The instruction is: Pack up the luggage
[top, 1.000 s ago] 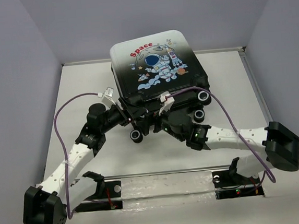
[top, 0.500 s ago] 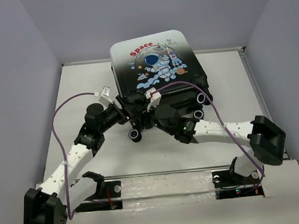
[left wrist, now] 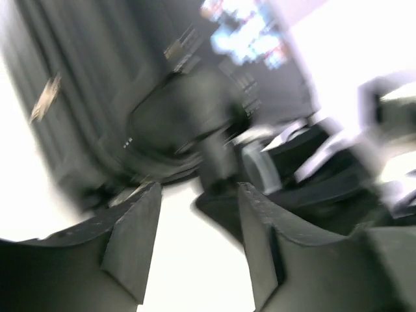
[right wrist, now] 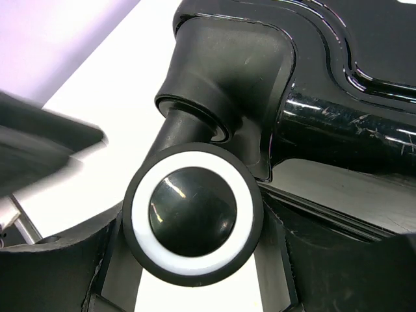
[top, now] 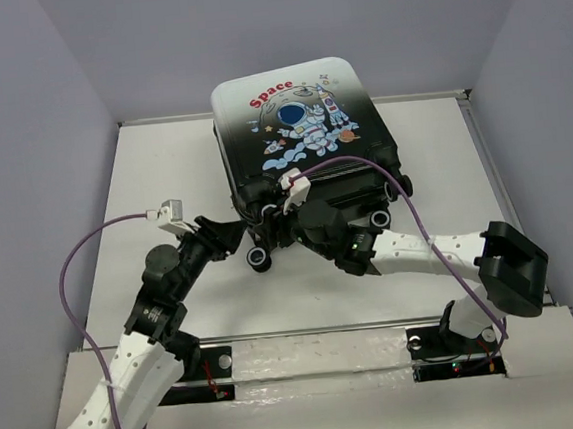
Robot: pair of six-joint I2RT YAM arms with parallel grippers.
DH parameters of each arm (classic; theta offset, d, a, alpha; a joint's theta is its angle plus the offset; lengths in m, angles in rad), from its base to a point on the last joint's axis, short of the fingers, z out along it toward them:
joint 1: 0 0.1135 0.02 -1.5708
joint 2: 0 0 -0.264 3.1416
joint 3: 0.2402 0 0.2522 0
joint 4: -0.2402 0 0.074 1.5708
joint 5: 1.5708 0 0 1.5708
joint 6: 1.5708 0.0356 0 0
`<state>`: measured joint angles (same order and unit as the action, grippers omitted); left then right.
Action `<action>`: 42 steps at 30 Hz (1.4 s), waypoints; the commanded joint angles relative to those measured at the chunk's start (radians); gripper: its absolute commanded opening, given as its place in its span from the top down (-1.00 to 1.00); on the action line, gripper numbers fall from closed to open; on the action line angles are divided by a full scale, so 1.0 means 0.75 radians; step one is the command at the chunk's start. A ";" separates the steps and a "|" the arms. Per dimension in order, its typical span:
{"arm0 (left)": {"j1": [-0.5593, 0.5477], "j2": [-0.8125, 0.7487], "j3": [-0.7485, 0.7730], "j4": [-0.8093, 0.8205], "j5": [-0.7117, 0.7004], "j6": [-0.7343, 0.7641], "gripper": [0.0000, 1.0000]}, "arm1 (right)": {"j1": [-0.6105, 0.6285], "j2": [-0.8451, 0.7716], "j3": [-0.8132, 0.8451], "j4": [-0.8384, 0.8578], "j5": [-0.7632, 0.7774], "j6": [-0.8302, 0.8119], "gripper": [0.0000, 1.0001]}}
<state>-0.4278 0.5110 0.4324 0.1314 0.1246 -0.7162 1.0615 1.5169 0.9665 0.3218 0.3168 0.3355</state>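
The luggage (top: 299, 123) lies shut and flat at the back middle of the table, astronaut print up, its wheels toward me. In the right wrist view its glossy black shell (right wrist: 351, 123) fills the top. My right gripper (top: 280, 233) is at the luggage's near edge; its jaws (right wrist: 195, 257) are shut on a black wheel with a white ring (right wrist: 193, 214). My left gripper (top: 236, 235) hovers just left of another wheel (top: 260, 259), apart from it. The left wrist view is blurred, and there my left gripper (left wrist: 198, 195) is open with only white table between its fingers.
Grey walls close in the table on the left, back and right. Purple cables (top: 80, 258) loop off both arms. A metal rail (top: 319, 352) runs along the near edge between the arm bases. A third wheel (top: 379, 216) sticks out at the luggage's near right.
My left arm has drawn back toward the near left, away from the luggage. My right gripper shifted left along the near edge and closed round the wheel.
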 commanded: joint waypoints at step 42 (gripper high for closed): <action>-0.254 0.710 -0.118 0.813 -0.254 0.343 0.88 | -0.086 -0.221 -0.078 0.127 -0.028 0.058 0.86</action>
<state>-0.6228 1.0702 0.2928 0.6464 0.0685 -0.4599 1.0210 1.4326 0.9062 0.2771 0.2581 0.3595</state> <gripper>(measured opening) 0.080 0.628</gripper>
